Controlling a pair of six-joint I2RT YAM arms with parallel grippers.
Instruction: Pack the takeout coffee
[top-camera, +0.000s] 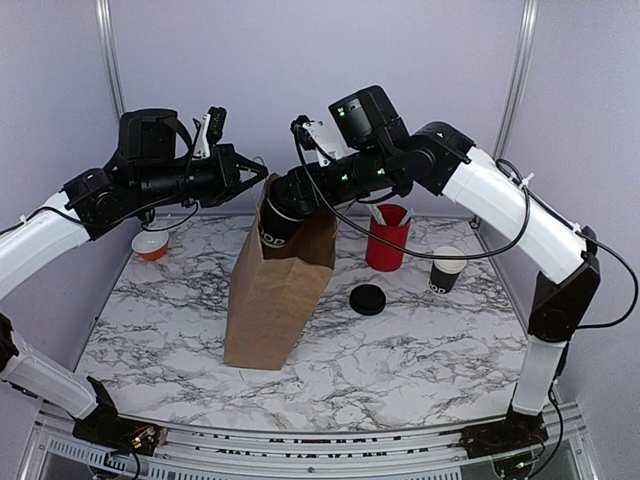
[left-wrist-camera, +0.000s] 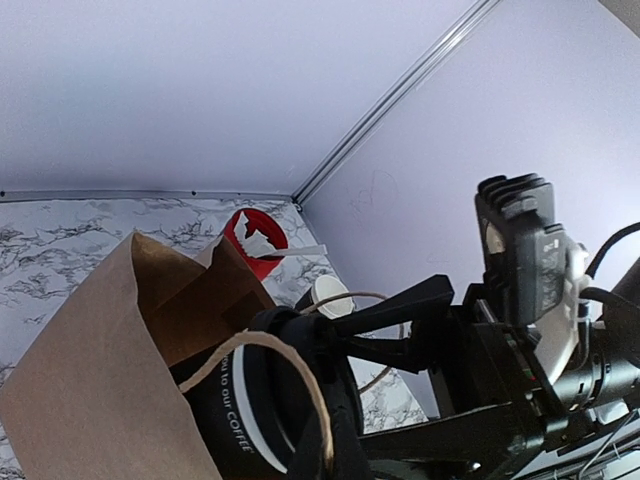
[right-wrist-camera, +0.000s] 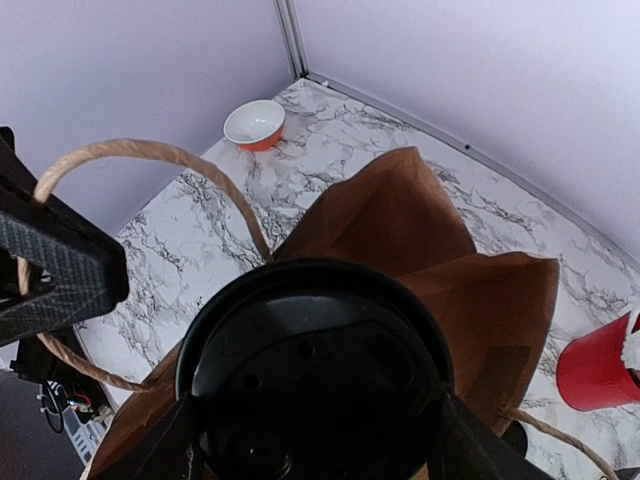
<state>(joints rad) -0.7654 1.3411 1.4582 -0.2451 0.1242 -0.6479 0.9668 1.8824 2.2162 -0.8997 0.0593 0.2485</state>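
Observation:
My right gripper (top-camera: 285, 205) is shut on the takeout coffee (top-camera: 272, 228), a black paper cup with white lettering and a black lid (right-wrist-camera: 315, 370). It holds the cup tilted in the open mouth of a brown paper bag (top-camera: 270, 300). The fingers (right-wrist-camera: 468, 440) press on both sides of the cup just under the lid. My left gripper (top-camera: 258, 175) is shut on the bag's twine handle (left-wrist-camera: 300, 370), holding it up and to the left of the mouth. In the left wrist view the cup (left-wrist-camera: 225, 400) lies partly inside the bag (left-wrist-camera: 90, 390).
A red cup (top-camera: 388, 237) with white sticks stands right of the bag. A second black cup (top-camera: 447, 268) with a white inside stands further right. A flat black lid (top-camera: 368, 299) lies in front of them. An orange bowl (top-camera: 151, 245) sits at the back left.

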